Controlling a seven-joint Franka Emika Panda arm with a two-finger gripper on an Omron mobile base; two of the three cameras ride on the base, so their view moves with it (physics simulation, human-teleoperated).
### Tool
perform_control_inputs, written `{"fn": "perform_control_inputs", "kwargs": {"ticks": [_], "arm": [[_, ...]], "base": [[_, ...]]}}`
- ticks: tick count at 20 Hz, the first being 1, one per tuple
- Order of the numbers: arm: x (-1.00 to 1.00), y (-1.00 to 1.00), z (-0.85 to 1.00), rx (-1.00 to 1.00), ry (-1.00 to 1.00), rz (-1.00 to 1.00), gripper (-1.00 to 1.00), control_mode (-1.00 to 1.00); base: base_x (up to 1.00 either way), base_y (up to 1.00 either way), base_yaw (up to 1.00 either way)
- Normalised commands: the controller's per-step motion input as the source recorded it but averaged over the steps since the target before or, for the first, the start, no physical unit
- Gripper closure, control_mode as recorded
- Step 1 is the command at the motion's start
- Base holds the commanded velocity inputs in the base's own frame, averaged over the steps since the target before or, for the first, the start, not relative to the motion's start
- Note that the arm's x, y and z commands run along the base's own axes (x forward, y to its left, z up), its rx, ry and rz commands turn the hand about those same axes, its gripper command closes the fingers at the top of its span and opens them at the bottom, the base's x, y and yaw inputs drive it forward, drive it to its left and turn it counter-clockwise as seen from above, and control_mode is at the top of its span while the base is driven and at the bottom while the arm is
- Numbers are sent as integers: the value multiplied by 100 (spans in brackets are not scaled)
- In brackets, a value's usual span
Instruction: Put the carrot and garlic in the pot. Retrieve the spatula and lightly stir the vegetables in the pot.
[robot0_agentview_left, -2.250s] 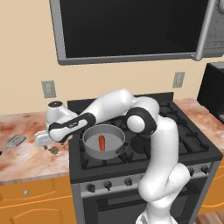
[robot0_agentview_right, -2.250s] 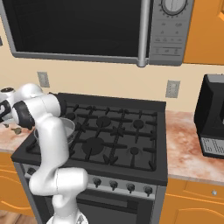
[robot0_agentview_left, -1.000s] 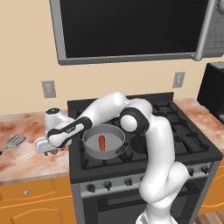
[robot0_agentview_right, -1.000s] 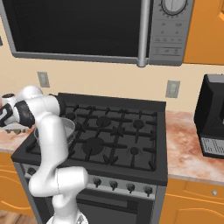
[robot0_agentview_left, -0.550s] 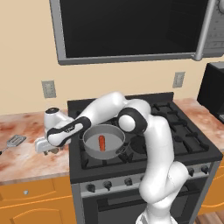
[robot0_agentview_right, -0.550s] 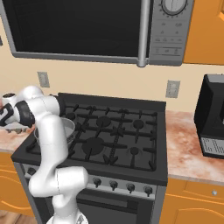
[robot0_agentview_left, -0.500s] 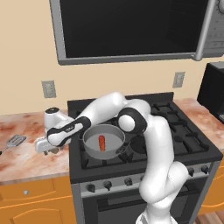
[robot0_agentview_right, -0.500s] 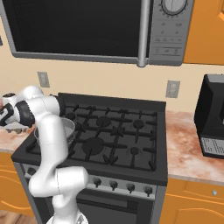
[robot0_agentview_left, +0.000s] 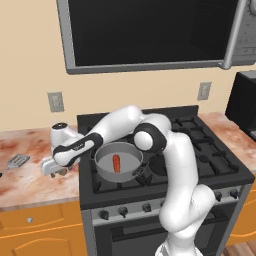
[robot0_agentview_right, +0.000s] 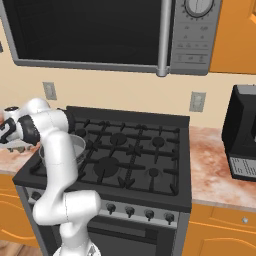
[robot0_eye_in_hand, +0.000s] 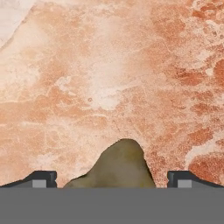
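Garlic (robot0_eye_in_hand: 116, 166), an olive-beige bulb, sits at the bottom centre of the hand view on the mottled pink counter (robot0_eye_in_hand: 109, 74), between the gripper's two dark fingertips (robot0_eye_in_hand: 41, 178); the jaws are spread wide on either side and not touching it. In the left base view, the gripper (robot0_agentview_left: 56, 170) hangs low over the counter at centre left, just beside the stove (robot0_agentview_left: 200, 150). The carrot (robot0_agentview_left: 116, 162) lies inside the pot (robot0_agentview_left: 102, 170) on the front left burner. The spatula (robot0_agentview_left: 16, 161) rests at the far left edge.
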Motion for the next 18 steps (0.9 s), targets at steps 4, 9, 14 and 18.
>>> {"fn": "perform_control_inputs", "kwargs": {"ticks": [4, 9, 14, 18], "arm": [[0, 0, -24, 0, 0, 9, -100, -100], [0, 0, -4, 0, 0, 8, -100, -100], [0, 0, 0, 0, 0, 2, 100, -100], [0, 0, 0, 0, 0, 1, 100, -100]], "base": [[0, 0, 0], [0, 0, 0], [0, 0, 0], [0, 0, 0]]}}
